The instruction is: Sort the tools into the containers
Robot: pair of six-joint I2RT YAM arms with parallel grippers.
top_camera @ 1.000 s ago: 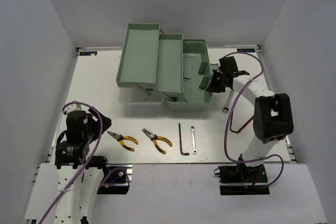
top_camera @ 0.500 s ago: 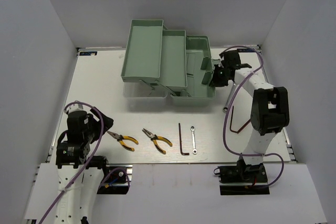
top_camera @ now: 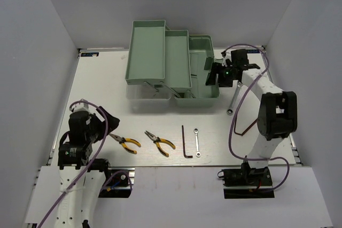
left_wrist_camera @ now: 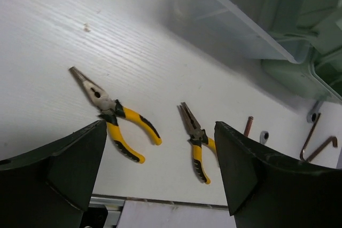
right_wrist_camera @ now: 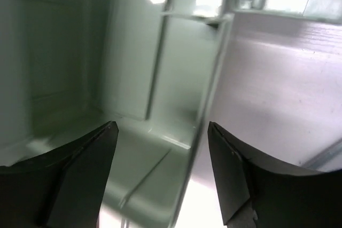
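Since the right tool (top_camera: pixel 218 75) sits spread and empty at the right end wall of the pale mint-green plastic cantilever toolbox (top_camera: pixel 211 95), with that wall running straight ahead through the gap between its fingers in the wrist view, it looks placed to position the box, not to pick a tool; contact with the wall can't be told. The trays are fanned open on the side of the box away from this tool, stepped upward, so every compartment is reachable from above; none shows a tool inside. The long silver combination wrench (top_camera: pixel 233 100) lies on the white tabletop (top_camera: pixel 107 78) just behind and below the right tool, and the reddish-brown L-shaped hex key (left_wrist_camera: pixel 310 136) lies further back beside that arm. The left tool (left_wrist_camera: pixel 160 126) is also released, fingers wide, holding nothing, tilted down over the tabletop so the first yellow-handled needle-nose pliers (left_wrist_camera: pixel 115 116) sit just ahead near its left finger, and the second yellow-handled pliers (left_wrist_camera: pixel 195 141) ahead near its right finger. That pose reads as lining up a pick on the nearer pliers. The other reddish-brown L-shaped hex key (top_camera: pixel 185 142) and small silver wrench (top_camera: pixel 197 142) lie beyond the pliers, between the two tools. Sorting not yet begun by my judgement.
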